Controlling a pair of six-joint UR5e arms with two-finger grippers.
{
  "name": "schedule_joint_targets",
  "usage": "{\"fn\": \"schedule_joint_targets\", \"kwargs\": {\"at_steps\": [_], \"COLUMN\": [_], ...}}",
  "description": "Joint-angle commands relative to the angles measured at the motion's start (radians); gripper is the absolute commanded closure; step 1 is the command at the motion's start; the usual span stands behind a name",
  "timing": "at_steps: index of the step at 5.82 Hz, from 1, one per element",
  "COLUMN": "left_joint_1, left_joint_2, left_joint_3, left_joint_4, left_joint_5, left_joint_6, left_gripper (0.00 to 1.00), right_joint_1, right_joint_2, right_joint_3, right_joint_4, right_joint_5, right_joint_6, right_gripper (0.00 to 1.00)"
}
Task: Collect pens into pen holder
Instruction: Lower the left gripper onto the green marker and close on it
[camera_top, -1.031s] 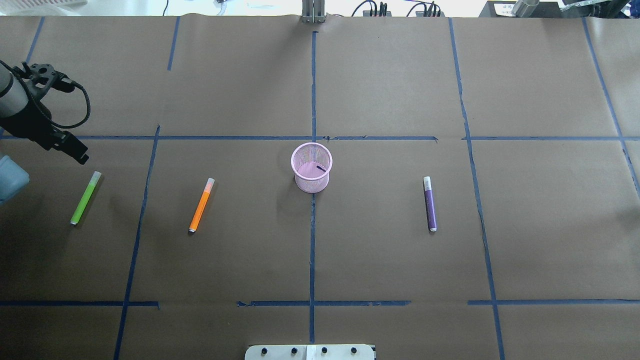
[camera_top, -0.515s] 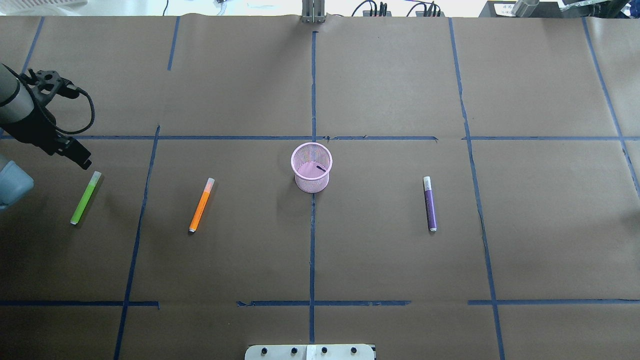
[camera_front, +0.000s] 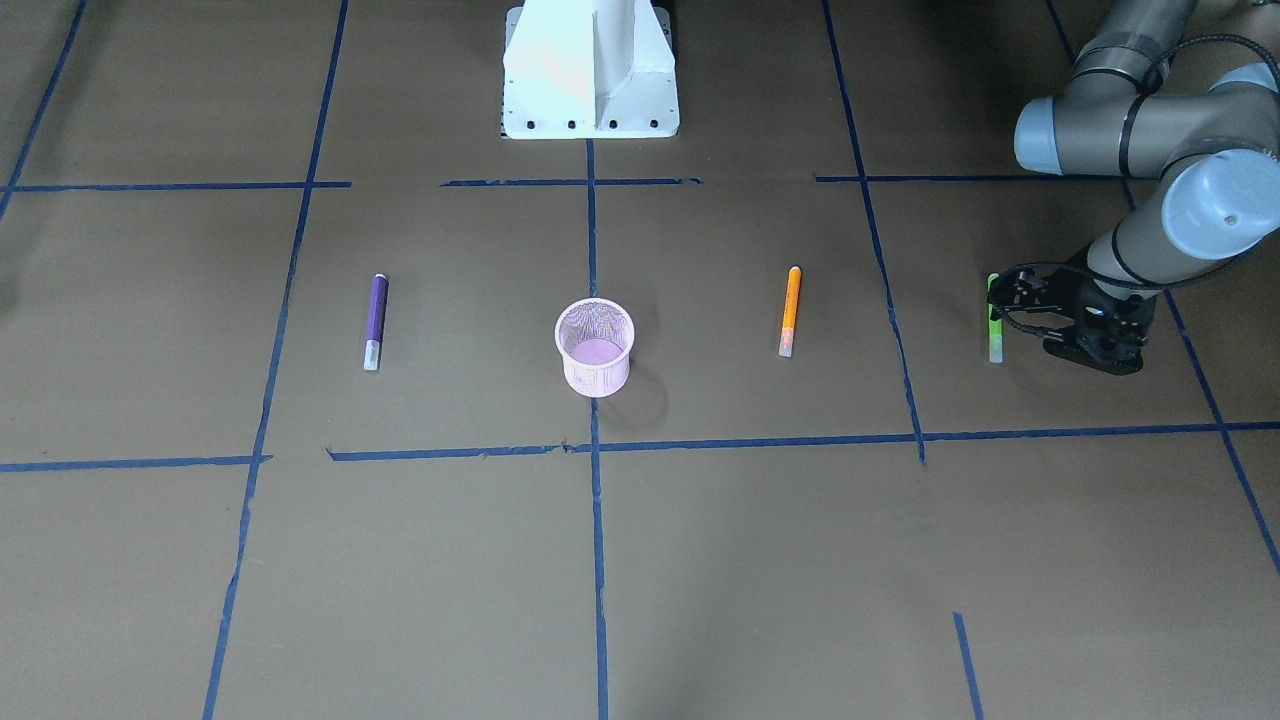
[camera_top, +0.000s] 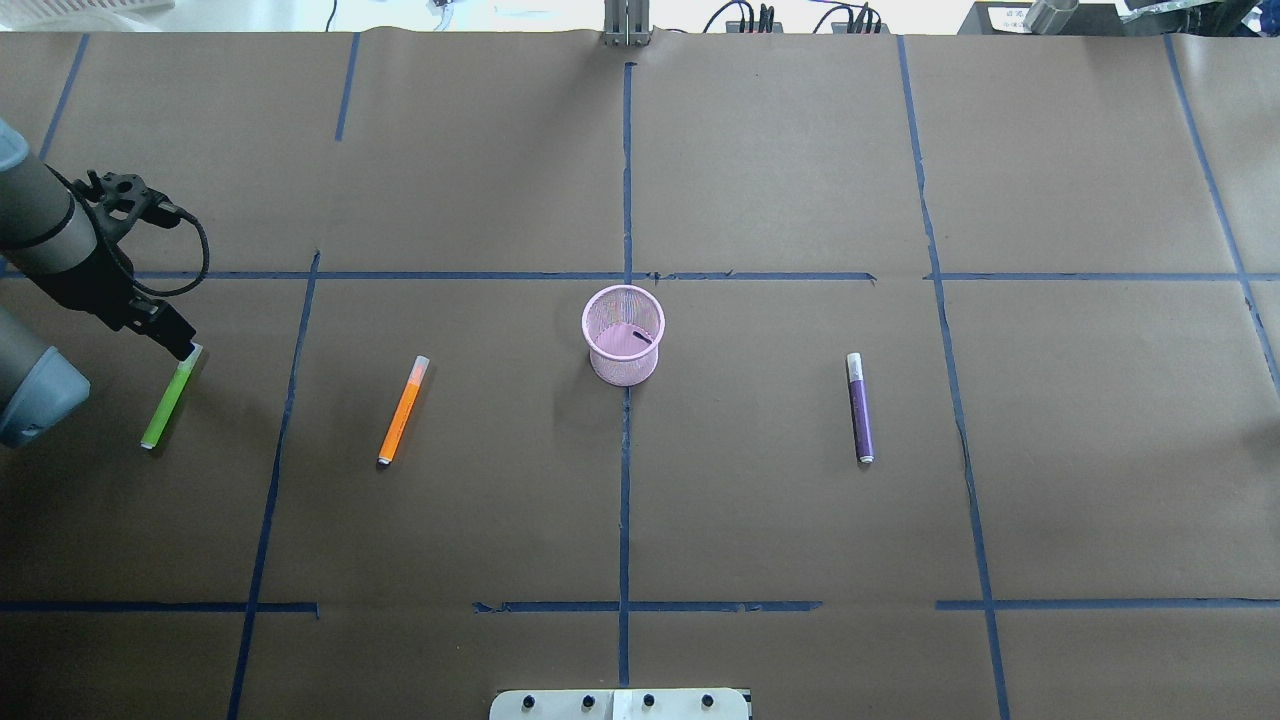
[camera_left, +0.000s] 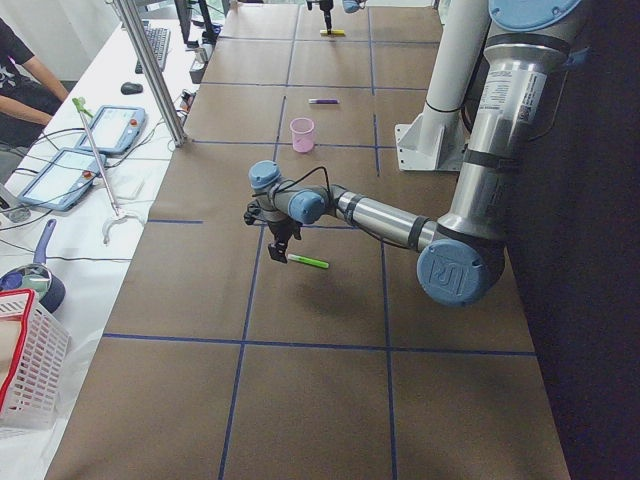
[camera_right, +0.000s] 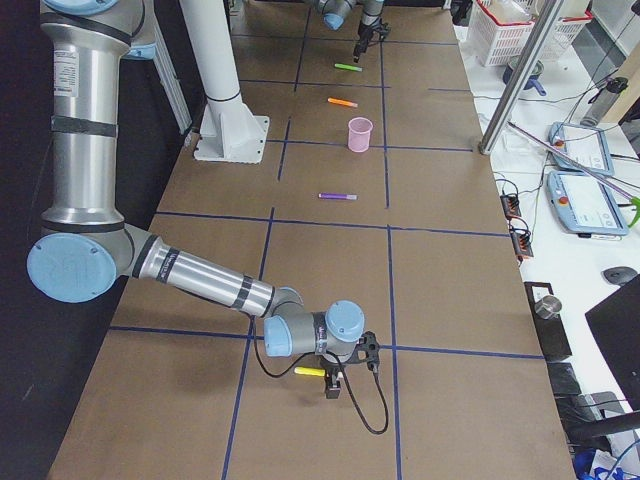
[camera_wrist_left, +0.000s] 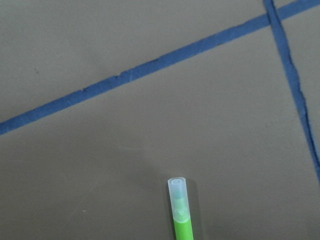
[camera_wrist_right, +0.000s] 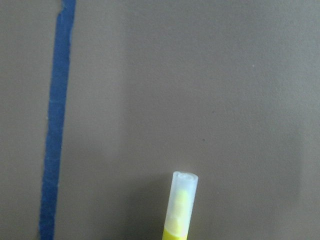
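Observation:
The green pen (camera_top: 168, 400) lies at the far left, the orange pen (camera_top: 402, 412) to its right, and the purple pen (camera_top: 860, 410) right of centre. The pink mesh pen holder (camera_top: 622, 372) stands upright in the middle. My left gripper (camera_top: 182, 345) hangs at the green pen's pale cap end; its fingers are not resolved. In the front view it (camera_front: 1008, 295) is beside the green pen (camera_front: 994, 325). The left wrist view shows only the cap end (camera_wrist_left: 179, 200). My right gripper (camera_right: 335, 385) shows in the exterior right and left views, but I cannot tell its state.
A yellow pen (camera_right: 310, 371) lies by the right gripper, off the overhead view; its pale cap shows in the right wrist view (camera_wrist_right: 181, 205). Blue tape lines (camera_top: 625, 450) grid the brown table. The robot base (camera_front: 590, 70) stands at the near edge.
My left gripper has come down at the green pen's cap end. The pens and the holder have not moved.

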Motion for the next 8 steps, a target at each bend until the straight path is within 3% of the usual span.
{"fn": "schedule_joint_targets", "kwargs": {"at_steps": [1, 3, 8], "left_joint_1": [0.017, 0.072, 0.071], "left_joint_2": [0.003, 0.007, 0.018], "left_joint_3": [0.047, 0.052, 0.044], "left_joint_4": [-0.071, -0.165, -0.164], "left_joint_5": [0.002, 0.027, 0.027], "left_joint_6": [-0.038, -0.162, -0.164], "left_gripper": [0.00, 0.00, 0.02], "right_joint_1": [0.000, 0.000, 0.000], "right_joint_2": [0.004, 0.010, 0.010], "right_joint_3": [0.002, 0.005, 0.002], "right_joint_4": [0.000, 0.000, -0.002], "right_joint_5": [0.000, 0.000, 0.002], "right_joint_6": [0.010, 0.013, 0.015], "right_gripper": [0.00, 0.00, 0.00]}}
